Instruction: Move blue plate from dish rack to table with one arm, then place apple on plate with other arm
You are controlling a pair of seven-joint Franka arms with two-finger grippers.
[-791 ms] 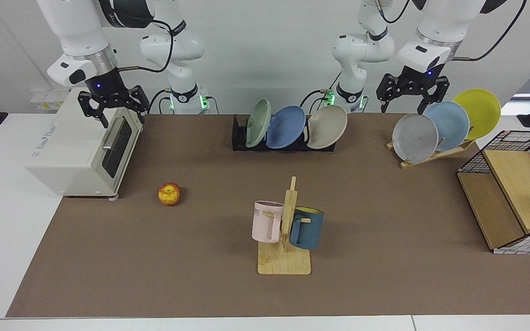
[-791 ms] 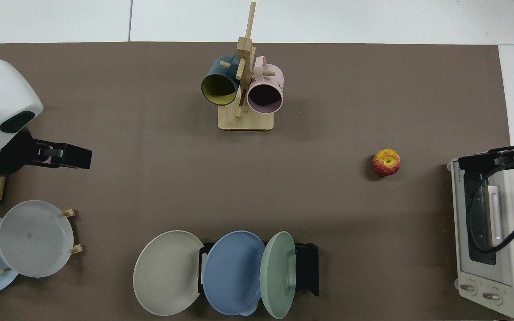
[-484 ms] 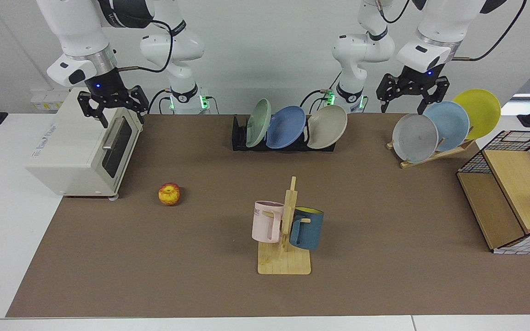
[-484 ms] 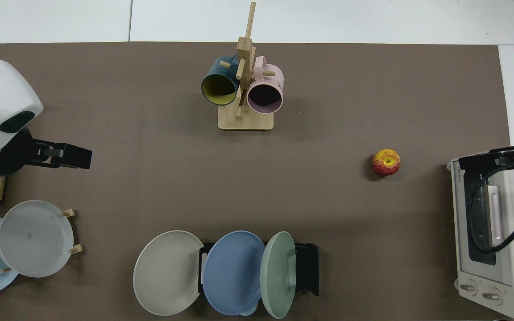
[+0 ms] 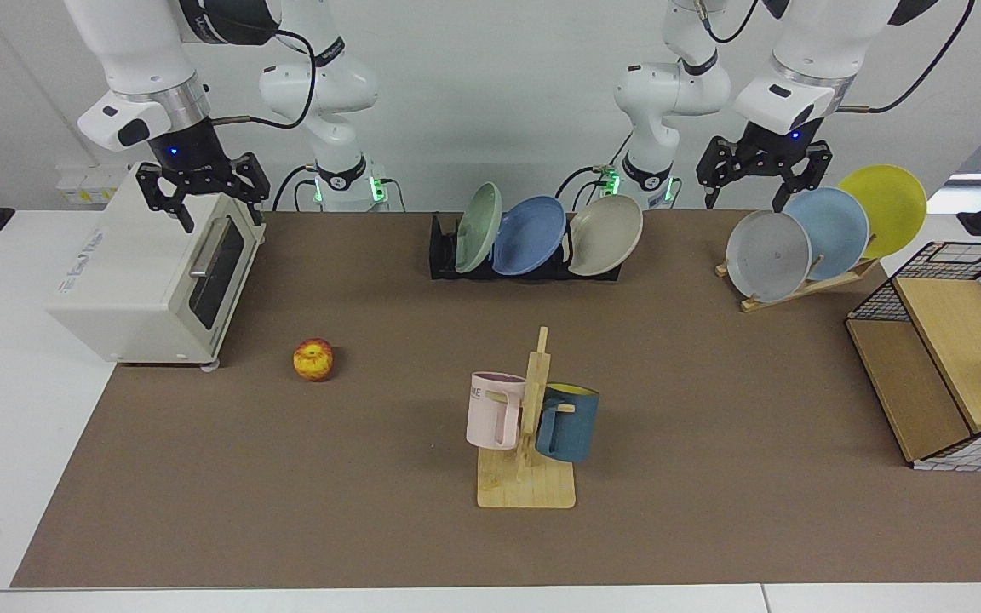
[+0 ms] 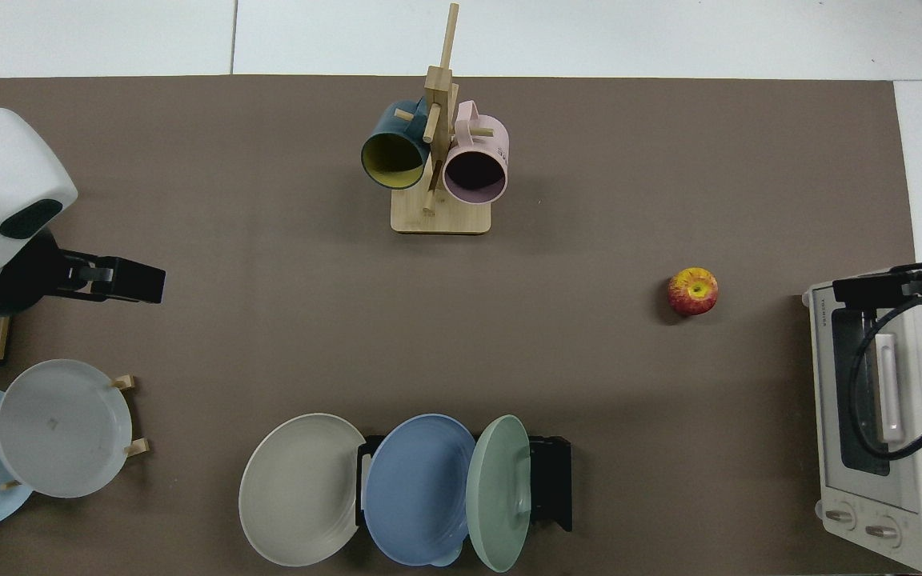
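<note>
The blue plate (image 5: 529,236) (image 6: 417,488) stands upright in the middle slot of the black dish rack (image 5: 442,252) (image 6: 553,480), between a green plate and a beige one. On the brown table (image 5: 712,383) (image 6: 269,320) the apple (image 5: 313,358) (image 6: 693,291) lies near the toaster oven. My right gripper (image 5: 216,213) (image 6: 877,288) hangs open and empty over the oven's front edge. Far from the dish rack, my left gripper (image 5: 759,194) (image 6: 121,284) hangs open and empty above the wooden plate rack.
A white toaster oven (image 5: 150,272) (image 6: 877,416) stands beside the apple. A wooden mug stand (image 5: 527,443) (image 6: 437,168) with two mugs is mid-table. The slanted wooden rack (image 5: 797,285) carries grey, sky-blue and yellow plates. A wire-and-wood shelf (image 5: 942,358) sits beyond it.
My right gripper has risen a little and drifted outward over the oven, away from the apple. The left arm, the plates and the apple have not moved.
</note>
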